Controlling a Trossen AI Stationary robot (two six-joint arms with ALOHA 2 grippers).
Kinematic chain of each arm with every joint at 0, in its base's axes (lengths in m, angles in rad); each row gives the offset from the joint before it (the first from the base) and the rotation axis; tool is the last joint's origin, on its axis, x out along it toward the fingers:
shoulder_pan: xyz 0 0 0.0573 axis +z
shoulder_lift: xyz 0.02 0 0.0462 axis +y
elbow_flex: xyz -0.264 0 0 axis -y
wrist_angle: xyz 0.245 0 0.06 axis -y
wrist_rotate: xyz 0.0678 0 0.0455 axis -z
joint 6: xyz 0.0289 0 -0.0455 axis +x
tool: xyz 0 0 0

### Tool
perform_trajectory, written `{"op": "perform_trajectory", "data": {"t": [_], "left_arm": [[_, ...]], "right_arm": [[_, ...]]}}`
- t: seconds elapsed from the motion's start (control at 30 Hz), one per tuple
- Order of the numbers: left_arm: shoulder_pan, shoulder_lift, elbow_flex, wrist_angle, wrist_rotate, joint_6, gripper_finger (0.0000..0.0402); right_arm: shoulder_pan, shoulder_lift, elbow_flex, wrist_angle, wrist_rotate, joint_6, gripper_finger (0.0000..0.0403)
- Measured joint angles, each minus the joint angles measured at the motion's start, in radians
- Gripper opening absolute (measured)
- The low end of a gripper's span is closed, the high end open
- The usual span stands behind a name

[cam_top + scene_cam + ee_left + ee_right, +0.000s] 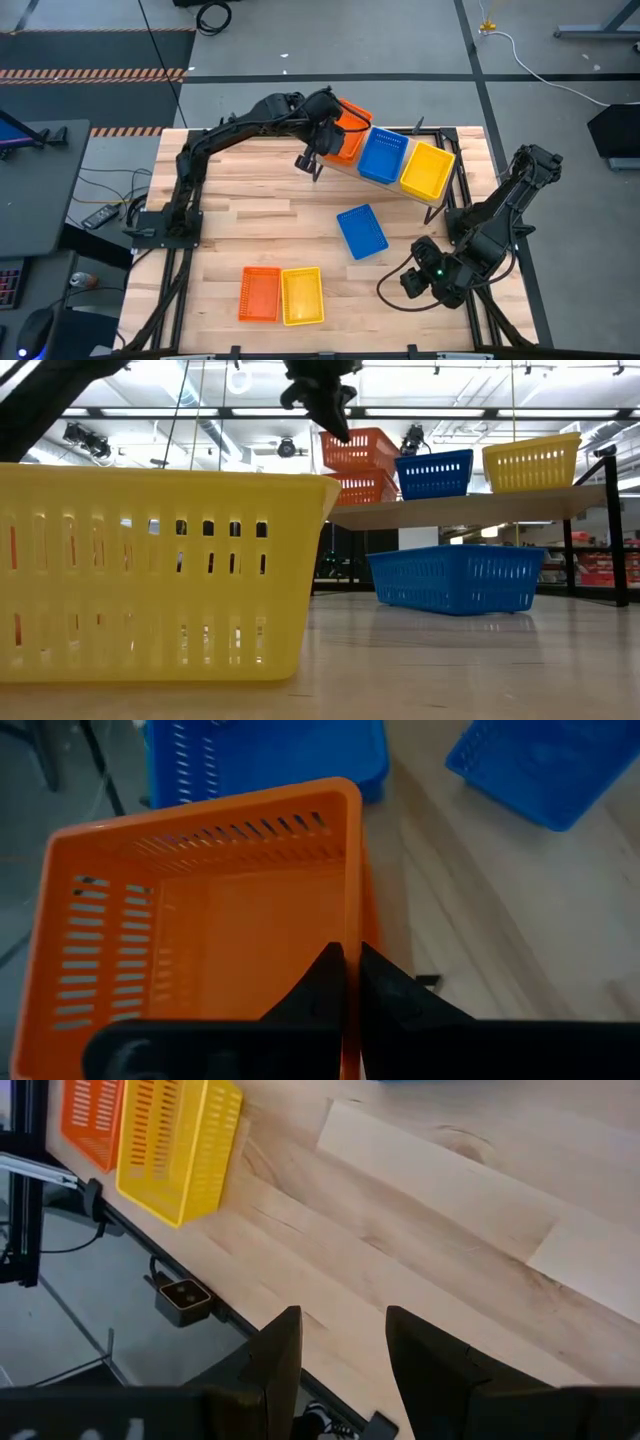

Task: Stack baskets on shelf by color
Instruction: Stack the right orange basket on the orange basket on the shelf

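We're looking at a light butcher-block style tabletop (260, 220) sitting on a grey concrete floor (330, 40). Far left of the table there's a strip of black-and-orange hazard tape (95, 73) across the floor, plus a dark mat (95, 45) beyond it. A white cable (540, 62) snakes over the floor far right. From table level we see a big open room with long ceiling light strips (450, 412) and some shelving with red stuff (600, 565) way at the back right.
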Motion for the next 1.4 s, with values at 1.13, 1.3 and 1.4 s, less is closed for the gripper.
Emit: {"op": "perform_trajectory", "data": {"t": [1.13, 1.3, 1.4], "left_arm": [[-0.036, 0.028, -0.001, 0.026, 0.005, -0.037, 0.0042], [-0.041, 0.028, -0.001, 0.047, -0.011, -0.065, 0.0062], [-0.041, 0.028, -0.001, 0.059, -0.015, -0.066, 0.0081]], "right_arm": [[0.000, 0.000, 0.000, 0.017, -0.035, -0.056, 0.0154], [0.000, 0.000, 0.000, 0.017, -0.035, -0.077, 0.0154], [0.000, 0.000, 0.000, 0.017, -0.036, -0.088, 0.0154]]}}
